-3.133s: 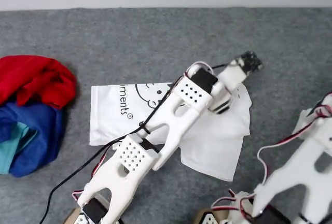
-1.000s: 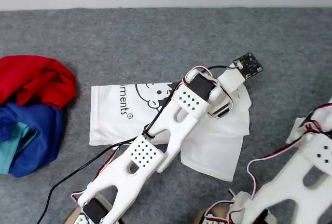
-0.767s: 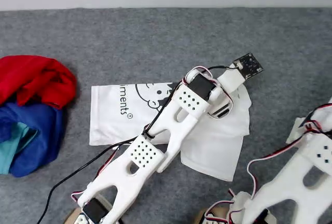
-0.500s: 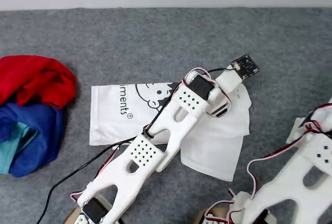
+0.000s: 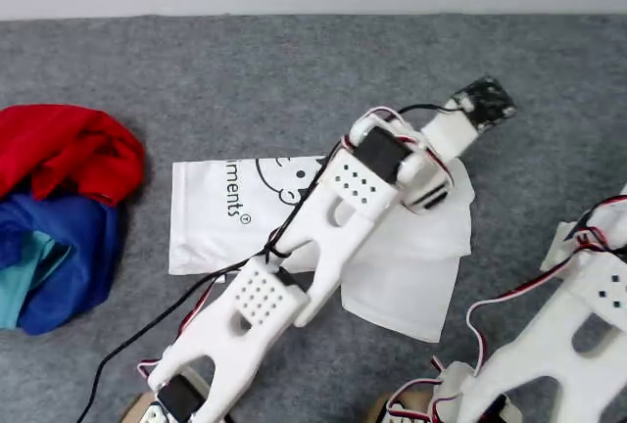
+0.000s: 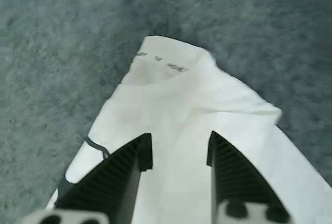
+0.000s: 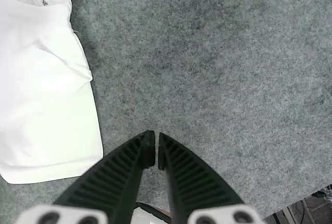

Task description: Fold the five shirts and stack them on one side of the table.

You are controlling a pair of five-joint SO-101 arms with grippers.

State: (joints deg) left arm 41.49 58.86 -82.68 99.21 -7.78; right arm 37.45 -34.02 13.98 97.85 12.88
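Left fingers [image 6: 141, 151] apart, empty, over the white shirt [image 6: 181, 105] (right fingers [image 7: 147, 146] together, empty, over grey table [image 7: 233, 53])

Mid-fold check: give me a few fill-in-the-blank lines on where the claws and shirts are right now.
1. The shirt under the open left claw is ____ in colour.
2. The right claw, above the grey table cover, has its fingers ____.
3. The heap at the table's edge holds a red shirt, a teal shirt and one that is ____.

Missing words: white; shut; blue
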